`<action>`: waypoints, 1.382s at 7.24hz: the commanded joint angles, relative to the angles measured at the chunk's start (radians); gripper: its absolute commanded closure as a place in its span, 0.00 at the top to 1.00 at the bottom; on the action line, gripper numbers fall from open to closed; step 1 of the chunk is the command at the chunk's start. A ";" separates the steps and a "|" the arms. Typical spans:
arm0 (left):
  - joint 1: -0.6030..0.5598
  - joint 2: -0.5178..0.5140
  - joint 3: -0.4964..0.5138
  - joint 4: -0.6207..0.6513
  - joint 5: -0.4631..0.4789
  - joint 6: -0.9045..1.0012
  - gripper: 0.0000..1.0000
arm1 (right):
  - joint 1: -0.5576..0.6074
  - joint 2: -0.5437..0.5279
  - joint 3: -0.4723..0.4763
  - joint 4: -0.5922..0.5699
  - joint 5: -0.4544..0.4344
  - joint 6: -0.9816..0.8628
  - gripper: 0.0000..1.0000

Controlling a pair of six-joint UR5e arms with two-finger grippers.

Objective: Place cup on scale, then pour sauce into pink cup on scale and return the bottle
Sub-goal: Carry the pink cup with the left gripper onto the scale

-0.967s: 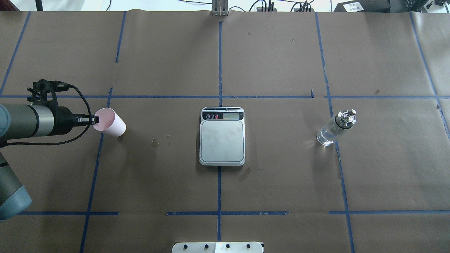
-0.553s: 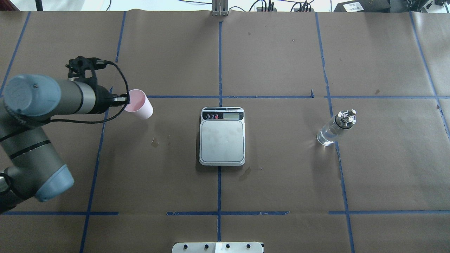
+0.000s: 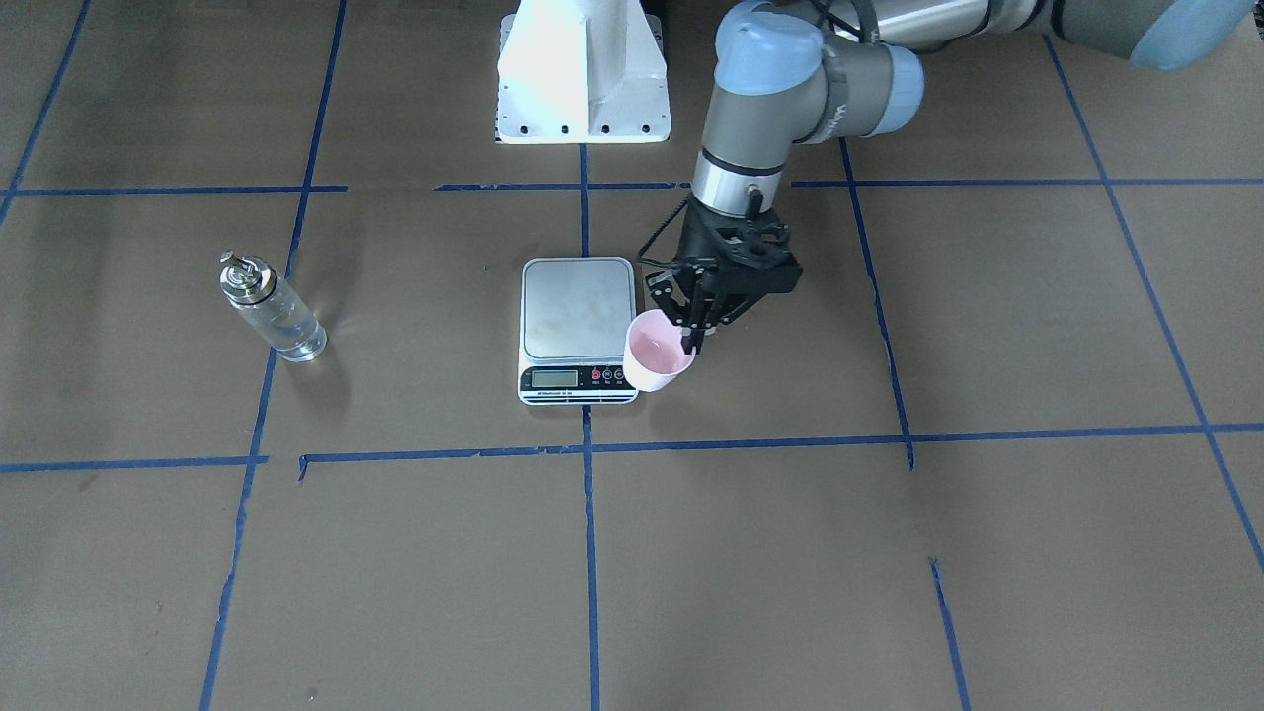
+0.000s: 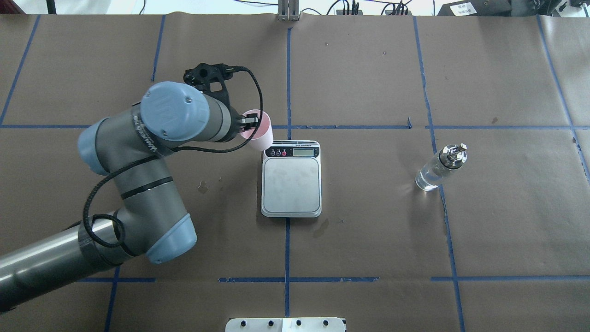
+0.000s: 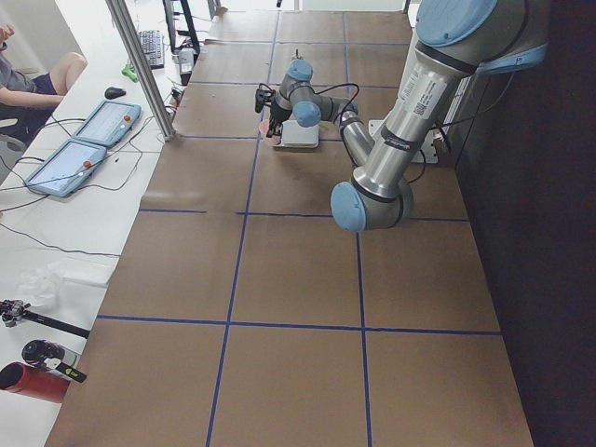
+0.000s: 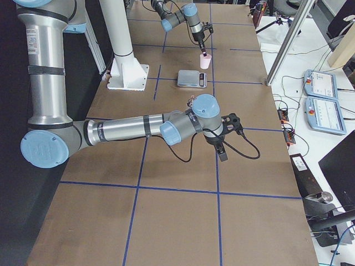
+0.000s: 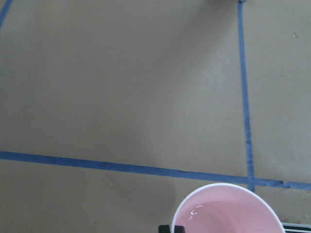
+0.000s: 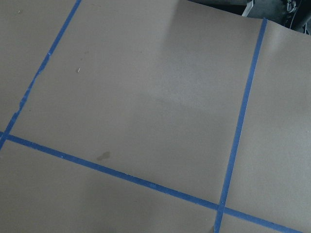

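My left gripper (image 4: 249,121) is shut on the rim of the cup (image 4: 261,135), white outside and pink inside, and holds it upright in the air. The cup (image 3: 657,363) hangs by the display-end corner of the scale (image 4: 291,184), on my left side of it. The scale's silver platform (image 3: 578,306) is bare. The left wrist view shows the cup's pink inside (image 7: 226,213) at the bottom edge. The clear bottle (image 4: 440,168) with its silver cap stands upright right of the scale, left of it in the front view (image 3: 272,308). My right gripper (image 6: 222,152) shows only in the exterior right view, low over the table; it is open.
Brown paper with blue tape lines covers the table. A small stain (image 4: 203,186) lies left of the scale. The robot's white base (image 3: 583,69) is at the near edge. A metal post (image 4: 288,11) stands at the far edge. Tablets (image 6: 324,108) lie beyond it.
My left arm has carried the cup from the table's far left rightward and a little farther from me, up to the scale's corner. The scale and bottle have not moved.
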 commanded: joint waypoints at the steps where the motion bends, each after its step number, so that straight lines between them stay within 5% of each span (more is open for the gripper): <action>1: 0.084 -0.041 0.015 0.008 0.094 -0.024 0.00 | 0.000 0.001 0.001 0.000 0.000 0.003 1.00; 5: 0.157 -0.029 -0.020 0.006 0.211 -0.019 0.00 | 0.000 0.001 0.001 0.000 0.000 0.004 1.00; 10: 0.179 -0.013 -0.022 0.006 0.219 -0.013 0.17 | 0.000 0.001 -0.001 0.000 0.000 0.004 1.00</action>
